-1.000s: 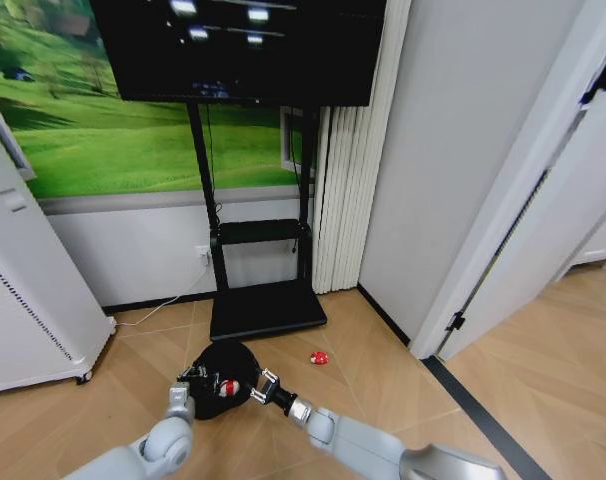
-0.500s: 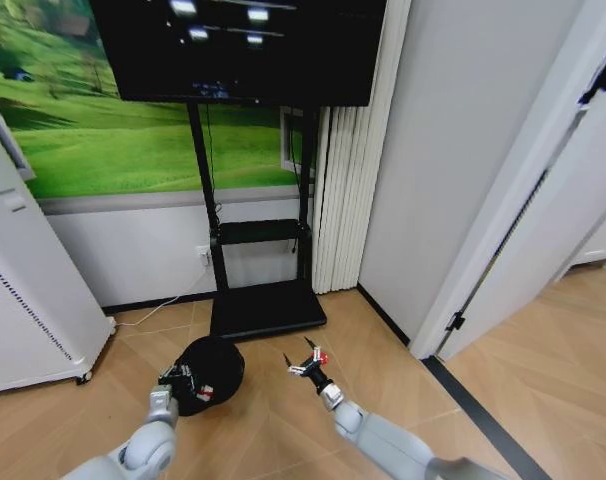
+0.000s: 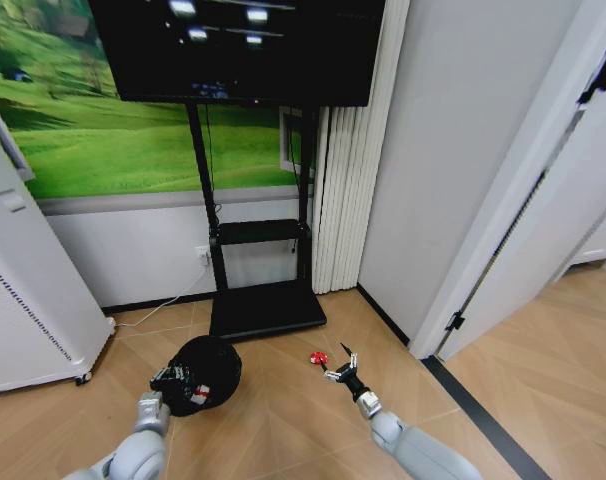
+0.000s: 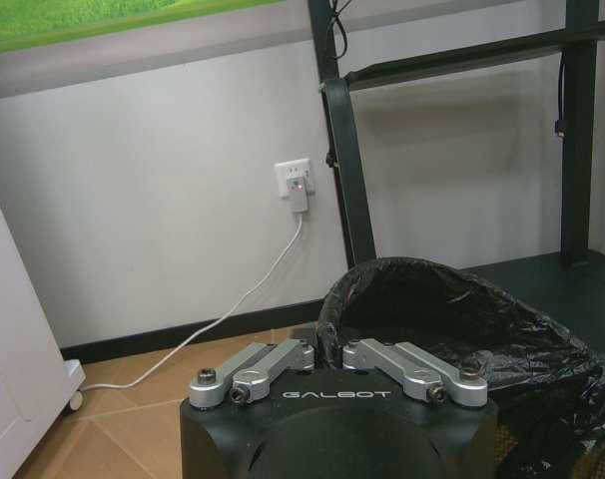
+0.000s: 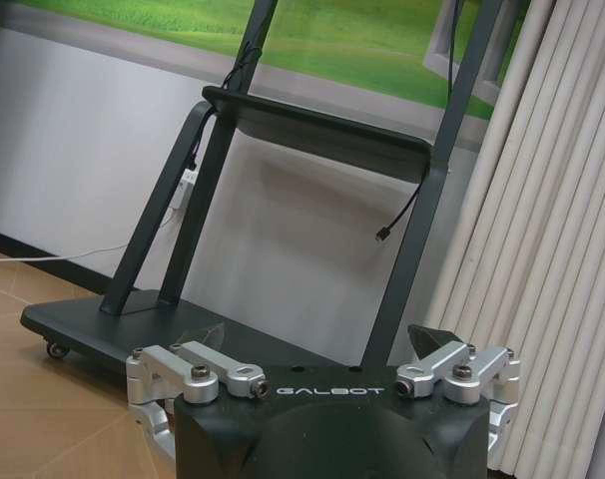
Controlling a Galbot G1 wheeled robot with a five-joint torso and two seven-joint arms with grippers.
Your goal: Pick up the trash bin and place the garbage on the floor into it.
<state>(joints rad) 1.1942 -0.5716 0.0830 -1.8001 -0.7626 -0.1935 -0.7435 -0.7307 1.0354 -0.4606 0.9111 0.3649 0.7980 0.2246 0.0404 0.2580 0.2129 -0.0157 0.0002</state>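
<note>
The trash bin (image 3: 211, 362), small and black with a bag liner, hangs tilted low over the wood floor, and my left gripper (image 3: 170, 378) is shut on its near rim. In the left wrist view the left gripper (image 4: 327, 351) pinches the bagged rim of the trash bin (image 4: 462, 329). A red-and-white scrap (image 3: 200, 392) shows in the bin's mouth. One piece of garbage, a small red-and-white item (image 3: 319, 357), lies on the floor. My right gripper (image 3: 340, 369) is open, just right of that piece, holding nothing. Its spread fingers (image 5: 205, 337) show in the right wrist view.
A black TV stand base (image 3: 266, 308) lies just behind the bin and the litter. A tall white appliance (image 3: 33, 310) stands at the left. A white power cable (image 4: 251, 289) runs along the wall. Pleated curtain (image 3: 343, 200) and a door frame (image 3: 483, 270) close the right side.
My right gripper left the bin's mouth and swung right, past the red piece on the floor. The left gripper carried the bin slightly left.
</note>
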